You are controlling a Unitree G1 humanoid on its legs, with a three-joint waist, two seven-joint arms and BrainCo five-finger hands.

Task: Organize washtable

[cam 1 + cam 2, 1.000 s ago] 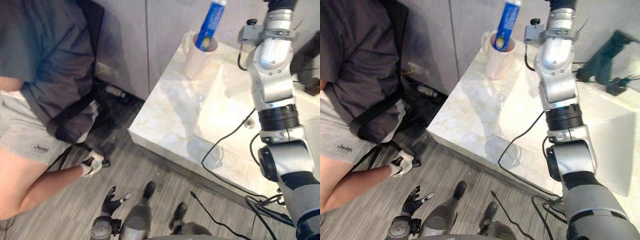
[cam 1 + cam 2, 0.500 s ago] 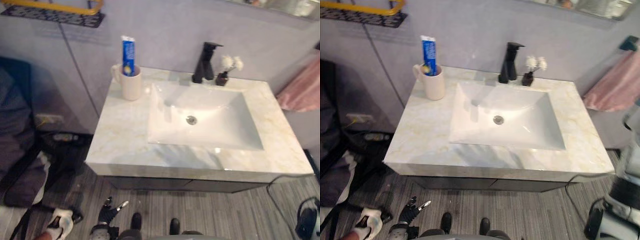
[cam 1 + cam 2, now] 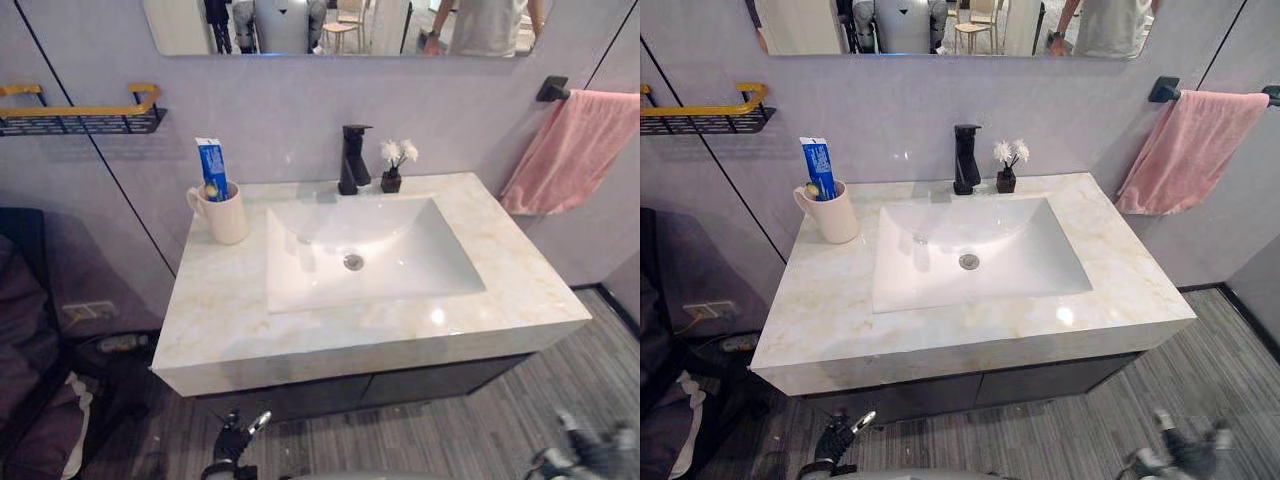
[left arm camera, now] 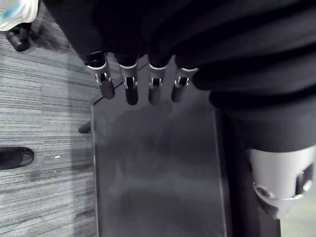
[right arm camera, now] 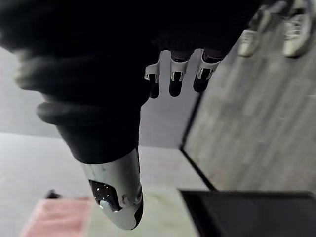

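The marble washtable (image 3: 220, 310) has a white sink (image 3: 400, 250) set in its middle. A cream mug (image 3: 228, 215) at its back left holds an upright blue toothpaste tube (image 3: 212, 165). Behind the sink stand a black faucet (image 3: 352, 160) and a small dark vase of white flowers (image 3: 392, 180). My left hand (image 3: 235, 445) hangs low before the dark cabinet, its fingers (image 4: 131, 89) straight and empty. My right hand (image 3: 1180, 460) hangs low at the right, blurred, its fingers (image 5: 175, 81) relaxed and holding nothing.
A pink towel (image 3: 560, 150) hangs from a black bar on the right wall. A yellow and black shelf (image 3: 80, 118) is fixed to the left wall. A person in dark clothes sits on a black chair at the left. A person's shoes (image 5: 296, 29) stand near my right hand.
The camera has swung up and now faces the washtable squarely. My right arm, raised over the countertop a second ago, has come down to my side. The mug and tube have not moved.
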